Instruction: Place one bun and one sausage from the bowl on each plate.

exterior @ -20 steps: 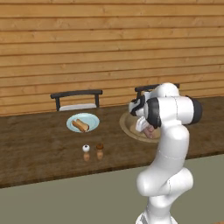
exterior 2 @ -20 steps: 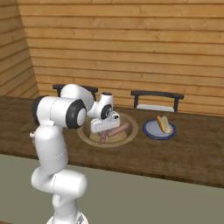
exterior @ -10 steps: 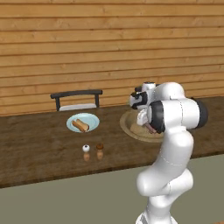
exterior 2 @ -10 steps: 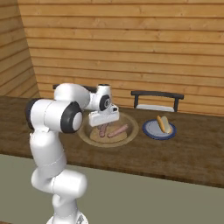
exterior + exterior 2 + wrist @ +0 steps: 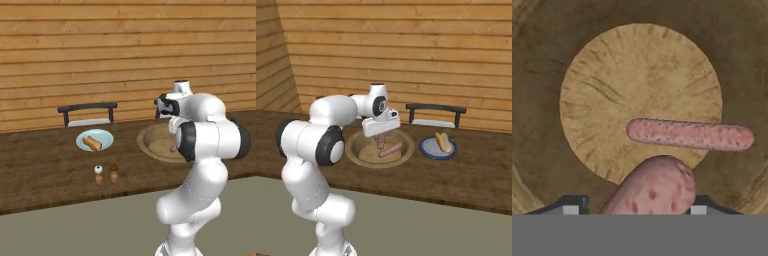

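Lifting out of the bowl (image 5: 359, 154) is what is judged from the earlier frames, where the gripper (image 5: 380, 142) was seen lower inside it and is now raised above the floor; one sausage (image 5: 654, 190) is clamped between the jaws, seen end-on in the hand view and hanging below the hand in the right base view; a second sausage (image 5: 689, 134) is left lying on the bowl floor beneath; no bun is seen in the bowl; salt and pepper shakers (image 5: 106, 172) are seen near the counter's front edge; further along the counter the plate (image 5: 428, 148) is seen with a bun (image 5: 444, 142) already on it and no sausage yet; a dark chair (image 5: 436, 114) is seen behind it against the wooden wall; pick is judged done, so carrying across to the plate is judged next; the grip near one end may let the sausage swing or slip.
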